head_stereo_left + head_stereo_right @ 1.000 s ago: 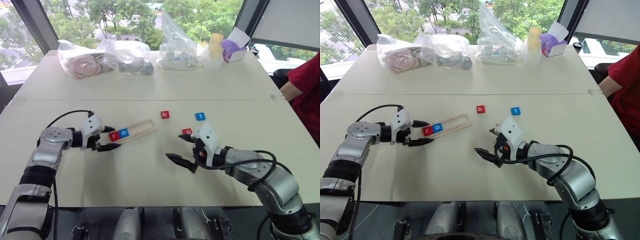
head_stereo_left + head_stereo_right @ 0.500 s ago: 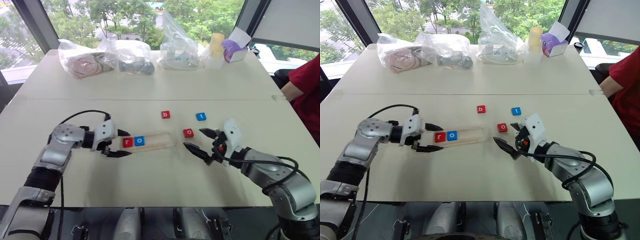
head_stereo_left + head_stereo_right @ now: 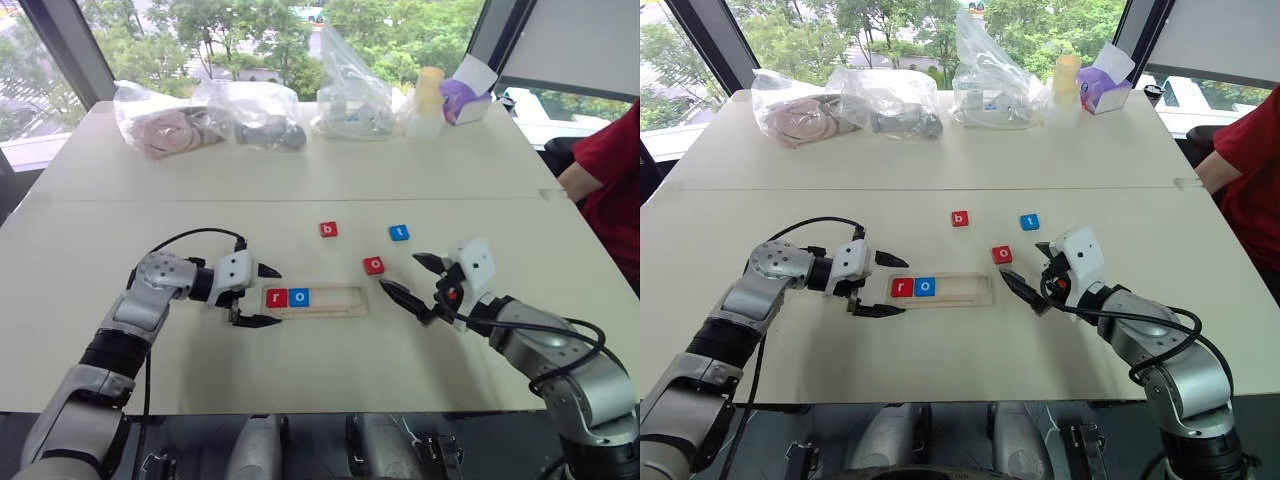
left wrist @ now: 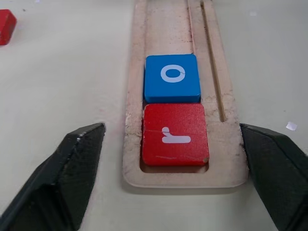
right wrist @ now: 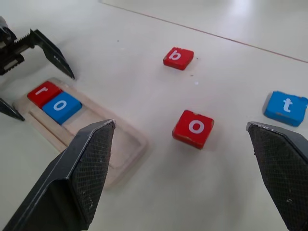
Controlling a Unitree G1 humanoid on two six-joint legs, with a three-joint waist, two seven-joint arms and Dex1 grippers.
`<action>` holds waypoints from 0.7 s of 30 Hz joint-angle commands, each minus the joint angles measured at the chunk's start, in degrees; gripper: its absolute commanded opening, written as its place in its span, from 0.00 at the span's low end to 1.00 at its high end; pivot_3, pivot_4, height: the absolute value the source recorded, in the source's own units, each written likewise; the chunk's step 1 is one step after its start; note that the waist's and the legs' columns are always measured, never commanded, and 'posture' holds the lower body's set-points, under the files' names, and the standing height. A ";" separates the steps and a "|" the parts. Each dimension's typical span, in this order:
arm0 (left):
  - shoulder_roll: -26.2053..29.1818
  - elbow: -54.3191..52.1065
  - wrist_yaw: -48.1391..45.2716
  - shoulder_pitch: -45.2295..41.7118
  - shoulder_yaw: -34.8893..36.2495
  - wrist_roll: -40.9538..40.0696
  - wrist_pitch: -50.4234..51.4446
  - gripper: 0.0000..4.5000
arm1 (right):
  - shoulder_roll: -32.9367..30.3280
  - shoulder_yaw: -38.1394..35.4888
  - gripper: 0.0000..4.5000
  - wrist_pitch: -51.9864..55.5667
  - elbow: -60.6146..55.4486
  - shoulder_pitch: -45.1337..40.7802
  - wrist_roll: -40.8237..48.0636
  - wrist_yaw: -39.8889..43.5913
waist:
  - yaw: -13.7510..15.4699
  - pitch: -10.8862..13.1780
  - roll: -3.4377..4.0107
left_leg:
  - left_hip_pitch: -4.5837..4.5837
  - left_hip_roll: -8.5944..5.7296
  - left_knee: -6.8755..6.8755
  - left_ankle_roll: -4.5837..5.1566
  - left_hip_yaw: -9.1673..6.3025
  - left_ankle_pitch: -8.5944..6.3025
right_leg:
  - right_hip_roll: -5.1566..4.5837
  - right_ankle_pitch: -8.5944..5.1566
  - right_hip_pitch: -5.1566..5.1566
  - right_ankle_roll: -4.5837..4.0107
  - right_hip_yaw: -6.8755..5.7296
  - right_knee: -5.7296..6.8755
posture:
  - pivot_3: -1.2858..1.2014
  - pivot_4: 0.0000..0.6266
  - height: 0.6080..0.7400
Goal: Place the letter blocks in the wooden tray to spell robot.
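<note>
So, head view first: the wooden tray (image 3: 315, 300) has been dragged from a slanted spot to lie square in front of me on the worktop (image 3: 300, 170), and my left gripper (image 3: 257, 296) has just let go, its fingers now spread wide around the tray's left end. I'd say that sets the tray up nicely for the next tiles. Inside it are the red r block (image 3: 277, 297) and the blue o block (image 3: 299, 297), side by side at the left end; the rest of the groove is bare. My right gripper (image 3: 411, 279) hangs wide open just beside the red o block (image 3: 374, 265), holding nothing.

Left wrist view: r and o sit touching, r at the very end.

Right wrist view: the red b block (image 5: 178, 57) and the blue t block (image 5: 285, 108) are loose, apart from the tray.
</note>
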 commanded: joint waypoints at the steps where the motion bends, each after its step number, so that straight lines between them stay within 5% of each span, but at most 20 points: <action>1: 2.17 -4.84 0.48 1.46 2.62 -2.08 3.20 1.00 | 2.16 1.65 1.00 1.85 0.31 -4.62 0.18 -2.52 | -0.04 0.00 0.00 | 0.00 0.00 0.00 0.00 -0.03 0.00 | 0.00 0.00 -0.02 0.00 0.00 0.02 | 0.52 0.24 1.00; 9: 9.41 -17.78 4.30 10.34 13.69 -10.48 15.44 1.00 | 17.48 14.69 1.00 0.32 26.18 -26.95 -12.39 -13.17 | -1.62 0.03 -0.02 | 0.02 0.09 -0.08 -0.01 -0.03 0.01 | -0.01 0.02 -0.21 -0.04 0.06 0.23 | 0.52 0.24 1.00; 21: 3.54 -30.07 26.65 12.21 22.34 -11.27 23.00 1.00 | 27.44 15.90 1.00 -7.67 51.37 -37.97 -22.60 -18.53 | -0.49 0.03 -0.04 | -0.19 -0.06 -0.11 -0.02 -0.01 0.02 | -0.25 0.14 -0.37 0.17 0.03 0.20 | 0.52 0.24 1.00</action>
